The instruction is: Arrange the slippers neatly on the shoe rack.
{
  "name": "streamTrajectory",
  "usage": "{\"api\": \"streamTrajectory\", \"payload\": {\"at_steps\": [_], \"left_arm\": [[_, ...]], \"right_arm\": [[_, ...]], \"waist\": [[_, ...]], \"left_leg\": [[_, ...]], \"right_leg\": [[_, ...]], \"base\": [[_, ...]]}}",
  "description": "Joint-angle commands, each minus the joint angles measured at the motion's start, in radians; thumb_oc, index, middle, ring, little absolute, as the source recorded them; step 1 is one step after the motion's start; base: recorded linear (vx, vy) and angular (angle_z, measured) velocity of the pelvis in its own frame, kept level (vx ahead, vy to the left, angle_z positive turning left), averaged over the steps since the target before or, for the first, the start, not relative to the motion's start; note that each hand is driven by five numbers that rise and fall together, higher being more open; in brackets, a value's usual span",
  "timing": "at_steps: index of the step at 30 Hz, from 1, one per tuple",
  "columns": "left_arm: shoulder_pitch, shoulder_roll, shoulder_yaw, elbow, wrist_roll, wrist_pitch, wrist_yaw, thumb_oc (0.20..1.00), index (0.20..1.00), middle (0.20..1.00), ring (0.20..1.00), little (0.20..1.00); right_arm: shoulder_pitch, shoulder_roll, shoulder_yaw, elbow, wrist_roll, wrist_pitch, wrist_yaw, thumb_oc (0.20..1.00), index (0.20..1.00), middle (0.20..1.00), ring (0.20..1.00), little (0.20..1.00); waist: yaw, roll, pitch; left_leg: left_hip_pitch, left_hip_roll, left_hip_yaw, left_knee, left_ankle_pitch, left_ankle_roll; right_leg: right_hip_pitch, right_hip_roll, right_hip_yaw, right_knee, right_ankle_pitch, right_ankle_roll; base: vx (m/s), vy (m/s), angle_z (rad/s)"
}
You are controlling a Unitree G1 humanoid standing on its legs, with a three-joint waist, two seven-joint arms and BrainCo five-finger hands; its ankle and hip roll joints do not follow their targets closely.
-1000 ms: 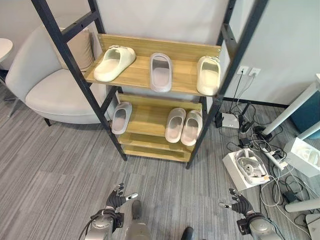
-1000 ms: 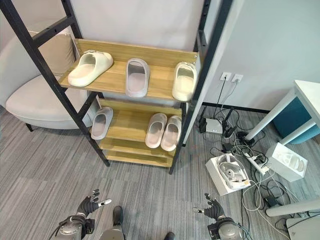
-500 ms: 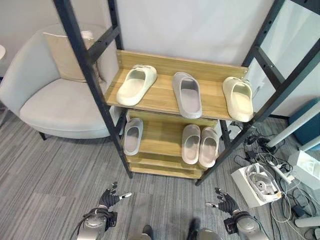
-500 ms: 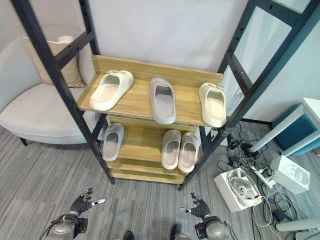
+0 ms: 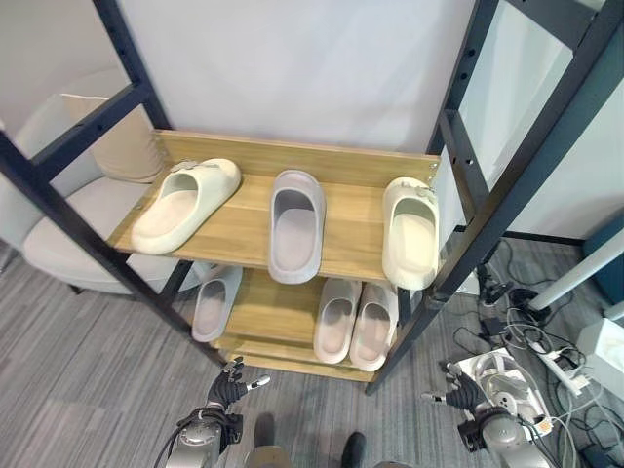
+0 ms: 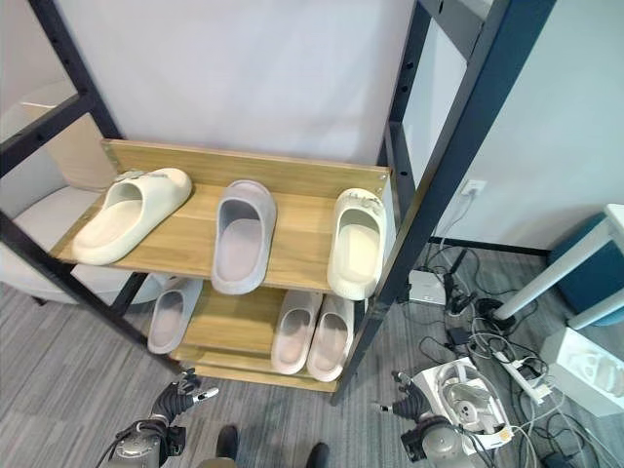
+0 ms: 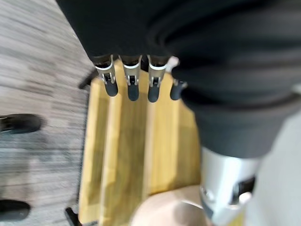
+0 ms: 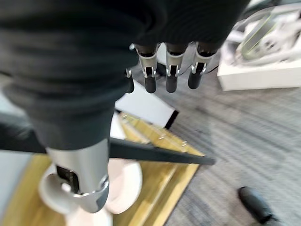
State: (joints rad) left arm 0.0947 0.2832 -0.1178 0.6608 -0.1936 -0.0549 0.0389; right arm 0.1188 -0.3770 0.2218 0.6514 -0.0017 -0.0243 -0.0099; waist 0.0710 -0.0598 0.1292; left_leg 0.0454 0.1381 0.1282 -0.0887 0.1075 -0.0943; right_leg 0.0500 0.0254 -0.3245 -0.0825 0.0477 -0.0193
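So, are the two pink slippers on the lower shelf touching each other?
Touching. In the left eye view, the left pink slipper and the right pink slipper lie side by side, edges meeting with no gap.

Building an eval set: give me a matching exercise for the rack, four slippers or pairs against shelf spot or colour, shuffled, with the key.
Things:
1. cream slipper turned askew
2. grey slipper
3. cream slipper lying straight
4. pale pink pair

Places:
A. upper shelf, middle
B. lower shelf, right
C. upper shelf, left end
D. upper shelf, right end, by the black post

Pairs: 1-C, 2-A, 3-D, 4-B
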Motion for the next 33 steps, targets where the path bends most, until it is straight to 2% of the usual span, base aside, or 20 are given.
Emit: {"api": "streamTrajectory", "payload": {"at_steps": [1,14,16,20,24,25,26,28,29,33], "left_arm": [[-0.013,0.046,-0.004,-0.03,0.014,-0.041,-0.003,1.0,1.0,1.0,1.0,1.0],[-0.016,0.047,-0.01,-0.025,0.042,-0.04,-0.009,1.0,1.0,1.0,1.0,1.0],[-0.037,0.043,-0.025,-0.018,0.05,-0.042,-0.008,1.0,1.0,1.0,1.0,1.0],[-0.062,0.048,-0.031,-0.01,0.061,-0.043,-0.005,1.0,1.0,1.0,1.0,1.0],[-0.101,0.062,-0.016,0.017,0.076,-0.049,0.019,1.0,1.0,1.0,1.0,1.0],[-0.101,0.062,-0.016,0.017,0.076,-0.049,0.019,1.0,1.0,1.0,1.0,1.0],[-0.11,0.075,0.001,0.02,0.081,-0.052,0.037,1.0,1.0,1.0,1.0,1.0],[-0.103,0.083,0.027,0.017,0.089,-0.061,0.053,1.0,1.0,1.0,1.0,1.0],[-0.102,0.082,0.027,0.016,0.089,-0.061,0.053,1.0,1.0,1.0,1.0,1.0],[-0.074,0.083,0.043,-0.009,0.083,-0.072,0.056,1.0,1.0,1.0,1.0,1.0]], "right_arm": [[-0.033,0.012,0.012,-0.054,-0.028,-0.032,0.008,1.0,1.0,1.0,1.0,1.0],[-0.023,0.043,0.044,-0.062,-0.059,-0.026,0.033,1.0,1.0,1.0,1.0,1.0],[-0.034,0.062,0.092,-0.085,-0.083,-0.023,0.046,1.0,1.0,1.0,1.0,1.0],[-0.059,0.072,0.155,-0.143,-0.108,-0.029,0.071,1.0,1.0,1.0,1.0,1.0],[-0.085,0.044,0.256,-0.375,-0.173,-0.054,0.118,1.0,1.0,1.0,1.0,1.0],[-0.085,0.044,0.256,-0.375,-0.173,-0.054,0.118,1.0,1.0,1.0,1.0,1.0],[-0.087,-0.005,0.273,-0.563,-0.194,-0.084,0.145,1.0,1.0,1.0,1.0,1.0],[-0.087,-0.088,0.248,-0.781,-0.208,-0.122,0.168,1.0,1.0,1.0,1.0,1.0],[-0.084,-0.09,0.246,-0.785,-0.207,-0.119,0.169,1.0,1.0,1.0,1.0,1.0],[-0.122,-0.18,0.155,-1.015,-0.214,-0.165,0.149,1.0,1.0,1.0,1.0,1.0]], "waist": [[0.042,-0.016,-0.014],[0.042,-0.015,-0.015],[0.043,-0.023,0.004],[0.048,-0.029,0.017],[0.049,-0.038,0.028],[0.049,-0.038,0.028],[0.043,-0.047,0.029],[0.037,-0.053,0.022],[0.037,-0.051,0.022],[0.024,-0.049,0.0]], "left_leg": [[0.002,-0.036,0.014,0.001,-0.048,0.018],[0.002,-0.091,0.014,0.001,-0.079,0.053],[-0.014,-0.118,0.016,0.001,-0.086,0.071],[-0.027,-0.128,0.02,0.001,-0.087,0.077],[-0.037,-0.129,0.03,0.001,-0.086,0.08],[-0.037,-0.129,0.03,0.001,-0.086,0.08],[-0.036,-0.126,0.039,0.001,-0.089,0.079],[-0.026,-0.12,0.049,0.001,-0.092,0.078],[-0.026,-0.12,0.049,0.001,-0.092,0.077],[-0.011,-0.108,0.06,0.001,-0.097,0.073]], "right_leg": [[0.03,-0.189,0.009,0.027,0.037,0.157],[0.016,-0.24,0.008,0.031,0.074,0.195],[-0.009,-0.271,0.01,0.043,0.104,0.211],[-0.028,-0.283,0.015,0.046,0.123,0.218],[-0.048,-0.287,0.024,0.063,0.13,0.221],[-0.048,-0.287,0.024,0.063,0.13,0.221],[-0.051,-0.287,0.03,0.069,0.135,0.221],[-0.045,-0.285,0.029,0.061,0.135,0.223],[-0.044,-0.285,0.028,0.061,0.136,0.223],[-0.032,-0.279,0.025,0.043,0.129,0.222]], "base": [[0.05,0.151,0.05],[0.0,0.098,0.03],[-0.08,0.202,0.02],[-0.05,0.089,0.02],[-0.05,0.027,-0.02],[-0.03,-0.011,-0.09],[-0.01,-0.026,-0.16],[0.01,-0.045,-0.12],[0.03,-0.049,-0.07],[0.04,-0.04,-0.06]]}}
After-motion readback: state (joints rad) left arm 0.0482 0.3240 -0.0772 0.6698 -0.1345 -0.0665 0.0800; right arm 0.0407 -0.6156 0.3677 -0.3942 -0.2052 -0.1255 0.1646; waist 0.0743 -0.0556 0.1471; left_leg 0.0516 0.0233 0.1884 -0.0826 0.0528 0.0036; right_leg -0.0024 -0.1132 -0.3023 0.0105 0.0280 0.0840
